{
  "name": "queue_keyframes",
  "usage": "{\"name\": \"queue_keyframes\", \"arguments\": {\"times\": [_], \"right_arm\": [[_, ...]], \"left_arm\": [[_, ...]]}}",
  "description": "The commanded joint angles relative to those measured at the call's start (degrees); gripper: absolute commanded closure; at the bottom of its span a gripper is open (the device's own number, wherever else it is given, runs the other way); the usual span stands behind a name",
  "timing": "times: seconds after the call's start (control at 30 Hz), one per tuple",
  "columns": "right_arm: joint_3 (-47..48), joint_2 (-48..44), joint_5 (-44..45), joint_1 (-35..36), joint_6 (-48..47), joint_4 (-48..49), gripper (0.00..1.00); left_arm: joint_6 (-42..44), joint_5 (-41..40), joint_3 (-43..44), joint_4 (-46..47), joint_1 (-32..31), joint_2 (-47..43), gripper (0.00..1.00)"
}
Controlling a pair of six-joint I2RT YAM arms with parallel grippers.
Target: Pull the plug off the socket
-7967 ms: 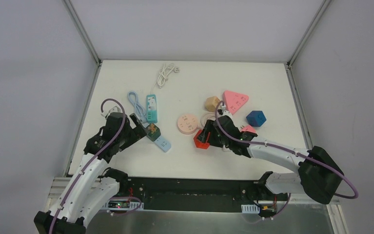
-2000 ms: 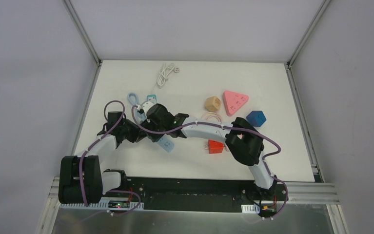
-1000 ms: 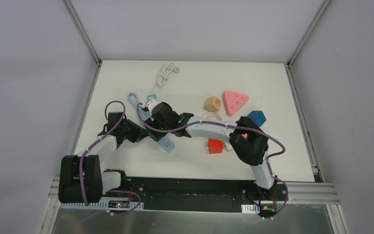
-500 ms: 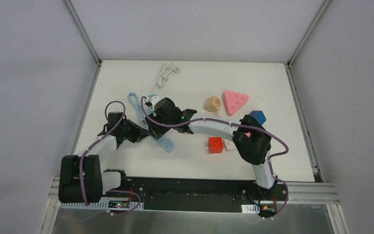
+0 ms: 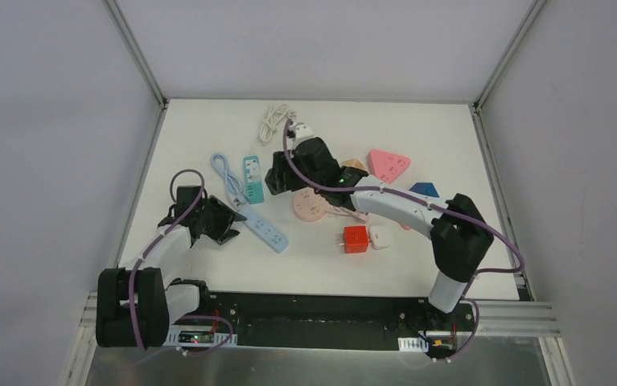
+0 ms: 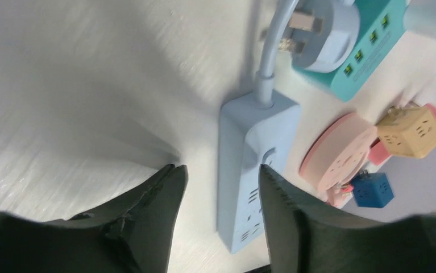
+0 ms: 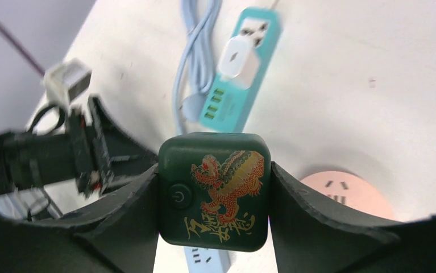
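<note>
My right claw [image 7: 214, 196] is clamping the green plug [image 7: 221, 165], holding it in the air over the far half of the surface [image 5: 369, 137], apart from the blue strip [image 6: 255, 165]. My left claw [image 6: 218, 187] is standing with its fingers apart at both sides of the strip, near the left edge.

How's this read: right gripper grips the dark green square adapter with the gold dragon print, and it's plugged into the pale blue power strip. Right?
Wrong at the end. The right gripper grips the dark green square adapter with the gold dragon print, but it is unplugged, held up clear of the pale blue power strip. The top external view shows the strip apart, nothing in it.
</note>
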Motion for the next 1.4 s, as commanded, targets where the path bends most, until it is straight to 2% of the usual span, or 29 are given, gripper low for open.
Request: {"name": "queue_keyframes", "arguments": {"times": [0.0, 0.1, 0.27, 0.37, 0.53, 0.7, 0.87, 1.0, 1.1, 1.23, 1.37], "right_arm": [[-4.5, -5.6, 3.4, -4.1, 8.9, 8.0, 1.0], [-4.6, -5.3, 1.6, -7.2, 11.3, 9.1, 0.95], [-0.3, -0.2, -1.5, -11.9, 15.4, 8.2, 0.81], [3.4, 5.5, -1.9, -14.5, 18.1, 6.6, 0.79], [9.1, 15.0, -7.0, -16.6, 19.7, 5.9, 0.8], [7.9, 16.7, -6.1, -17.0, 21.2, 7.0, 0.75], [7.1, 17.6, -5.7, -17.7, 21.9, 5.1, 0.59], [6.1, 16.9, -4.0, -18.0, 21.9, 3.8, 0.37], [5.8, 15.2, -0.9, -17.9, 20.4, 2.3, 0.25], [7.1, 13.7, -1.9, -17.9, 16.3, -0.2, 0.2], [6.3, 10.4, 1.0, -17.6, 14.6, -2.2, 0.17]], "left_arm": [[2.8, -1.1, 3.3, -11.0, 0.0, -5.2, 0.37], [5.0, -2.1, 6.9, -16.5, 0.0, -9.4, 0.21], [9.5, -5.4, 12.1, -25.5, 0.0, -15.1, 0.12], [11.8, -7.5, 14.2, -29.5, 0.0, -16.9, 0.11], [14.8, -6.2, 14.5, -31.4, 0.0, -18.2, 0.11], [17.7, -4.7, 14.3, -31.7, 0.0, -17.4, 0.14], [18.5, -3.8, 14.4, -31.1, 0.0, -15.8, 0.15], [18.5, -3.4, 14.2, -30.3, 0.0, -15.3, 0.16], [18.1, -2.9, 14.0, -29.4, 0.0, -14.6, 0.16], [17.9, -3.3, 13.9, -29.3, 0.0, -14.4, 0.17], [17.8, -2.9, 13.5, -28.8, 0.0, -14.2, 0.17]]}}
